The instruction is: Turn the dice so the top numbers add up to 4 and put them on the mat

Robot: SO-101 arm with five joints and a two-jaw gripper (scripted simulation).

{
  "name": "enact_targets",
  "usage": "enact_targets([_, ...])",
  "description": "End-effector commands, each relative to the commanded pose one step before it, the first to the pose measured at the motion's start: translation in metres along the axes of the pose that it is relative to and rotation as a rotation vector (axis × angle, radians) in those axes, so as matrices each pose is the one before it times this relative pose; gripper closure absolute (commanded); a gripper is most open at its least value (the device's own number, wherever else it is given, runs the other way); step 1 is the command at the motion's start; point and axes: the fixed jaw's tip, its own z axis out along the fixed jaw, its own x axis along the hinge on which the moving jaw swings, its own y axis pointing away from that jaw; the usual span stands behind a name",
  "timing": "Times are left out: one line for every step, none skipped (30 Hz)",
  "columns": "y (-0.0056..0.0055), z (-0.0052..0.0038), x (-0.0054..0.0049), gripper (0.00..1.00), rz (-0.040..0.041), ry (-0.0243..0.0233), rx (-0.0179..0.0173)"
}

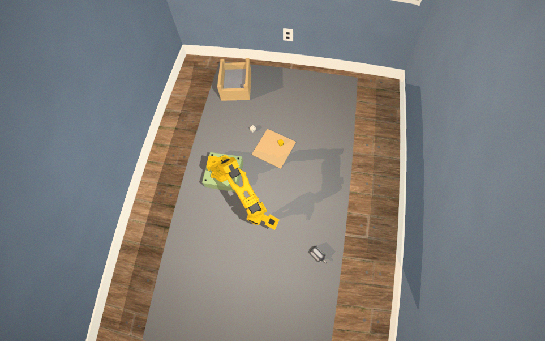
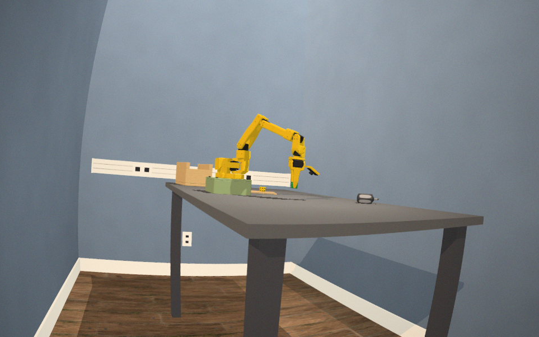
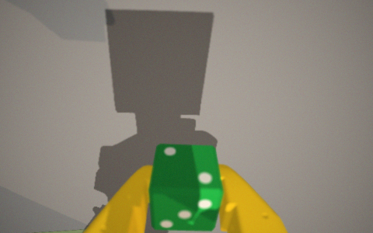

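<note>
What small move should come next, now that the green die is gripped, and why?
Probably carry it toward the mat. The gripper is shut on the green die and the exterior view shows it held above the table, away from the mat. Only the yellow die sits there; the white die lies beside it.
</note>
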Motion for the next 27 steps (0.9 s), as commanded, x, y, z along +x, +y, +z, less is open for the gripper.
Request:
enact_targets([-0.00385, -0.008702, -0.00255, 1.0, -0.10147, -0.029, 0.01986])
enact_targets([-0.00001, 0.000001, 0.00024, 1.0, -0.03054, -0.00003, 0.0])
enact_targets([-0.00001, 0.000001, 0.00025, 1.0, -0.03173, 0.00002, 0.00001])
enact_targets([-0.00001, 0.000001, 0.00026, 1.0, -0.03277, 0.00001, 0.0])
enact_targets([-0.00001, 0.0, 0.00027, 1.0, -0.03371, -0.00001, -0.00001])
enact_targets([-0.00002, -0.000005, 0.00027, 1.0, -0.0345, -0.00002, -0.00001])
enact_targets([-0.00001, 0.000001, 0.00028, 1.0, -0.03509, 0.00001, 0.00001])
enact_targets([-0.00001, 0.000001, 0.00028, 1.0, -0.0356, -0.00001, -0.00002])
enact_targets([-0.00002, 0.000001, 0.00028, 1.0, -0.03591, 0.00002, 0.00001])
enact_targets([-0.00002, 0.000001, 0.00029, 1.0, -0.03607, 0.00001, 0.00001])
enact_targets([0.0, 0.0, 0.0, 1.0, 0.0, 0.0, 0.0])
enact_targets([0.0, 0.0, 0.0, 1.0, 0.0, 0.0, 0.0])
enact_targets([-0.00001, -0.000004, 0.00028, 1.0, -0.03608, -0.00002, 0.00001])
enact_targets([-0.00001, 0.000002, 0.00028, 1.0, -0.03591, 0.0, -0.00001])
enact_targets([-0.00001, 0.000002, 0.00028, 1.0, -0.0356, 0.0, 0.0])
enact_targets([-0.00001, -0.000003, 0.00028, 1.0, -0.03509, 0.00001, 0.0])
enact_targets([-0.00001, 0.000003, 0.00027, 1.0, -0.0345, -0.00002, -0.00001])
enact_targets([-0.00001, -0.000003, 0.00027, 1.0, -0.03371, 0.00002, 0.00002])
enact_targets([-0.00001, -0.000002, 0.00026, 1.0, -0.03277, -0.00001, -0.00002])
enact_targets([-0.00001, 0.000004, 0.00025, 1.0, -0.03173, 0.00001, 0.00002])
enact_targets([-0.00001, -0.000002, 0.00024, 1.0, -0.03054, -0.00001, 0.0])
enact_targets([-0.00001, -0.000001, 0.00023, 1.0, -0.02919, 0.0, -0.00002])
enact_targets([-0.00001, 0.000005, 0.00022, 1.0, -0.02781, 0.00002, 0.00002])
enact_targets([-0.00001, -0.000001, 0.00021, 1.0, -0.02627, 0.0, -0.00002])
enact_targets([-0.00001, -0.000001, 0.0002, 1.0, -0.02466, 0.0, 0.00002])
enact_targets([0.0, -0.000001, 0.00018, 1.0, -0.02294, 0.00001, 0.0])
enact_targets([-0.00001, 0.0, 0.00017, 1.0, -0.02121, 0.0, -0.00001])
